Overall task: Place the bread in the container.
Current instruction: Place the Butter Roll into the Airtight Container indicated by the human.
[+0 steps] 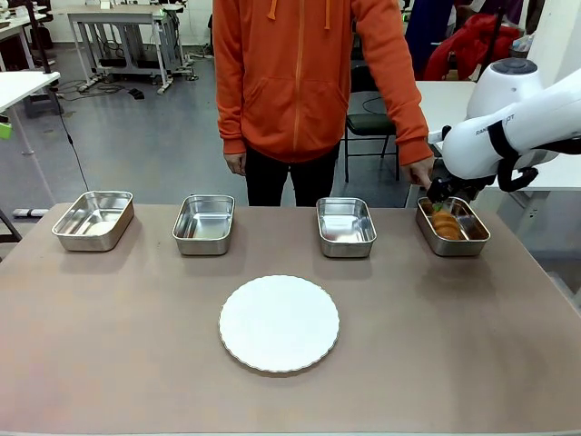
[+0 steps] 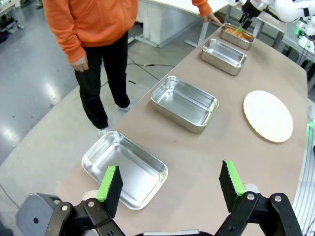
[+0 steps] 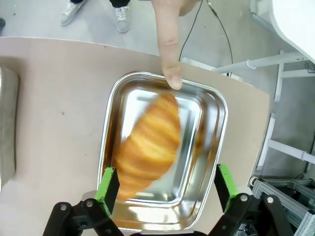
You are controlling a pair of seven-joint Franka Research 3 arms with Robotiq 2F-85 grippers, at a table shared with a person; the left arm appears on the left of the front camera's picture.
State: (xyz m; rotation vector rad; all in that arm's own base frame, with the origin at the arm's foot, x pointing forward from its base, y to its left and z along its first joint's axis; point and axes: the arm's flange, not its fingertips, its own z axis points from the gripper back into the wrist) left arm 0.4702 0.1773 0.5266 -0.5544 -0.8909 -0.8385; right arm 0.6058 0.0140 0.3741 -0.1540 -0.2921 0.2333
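The right gripper (image 3: 162, 189) hangs open over the pan (image 3: 216, 128) at the table's two o'clock, bread (image 3: 147, 145) inside — a fingertip (image 3: 171, 73) on the rim risks a knock on retreat.

Bright even overhead light; bread (image 3: 147, 145) motion-blurred; glare on pans; wrist views fisheye-bent.

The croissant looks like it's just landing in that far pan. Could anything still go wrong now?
Possibly. The person's finger rests on the container rim, close to the open right hand, so a careless lift might brush it. The bread looks blurred, as if still moving, and may settle leaning against a wall. The pan is light-looking and could shift if bumped.
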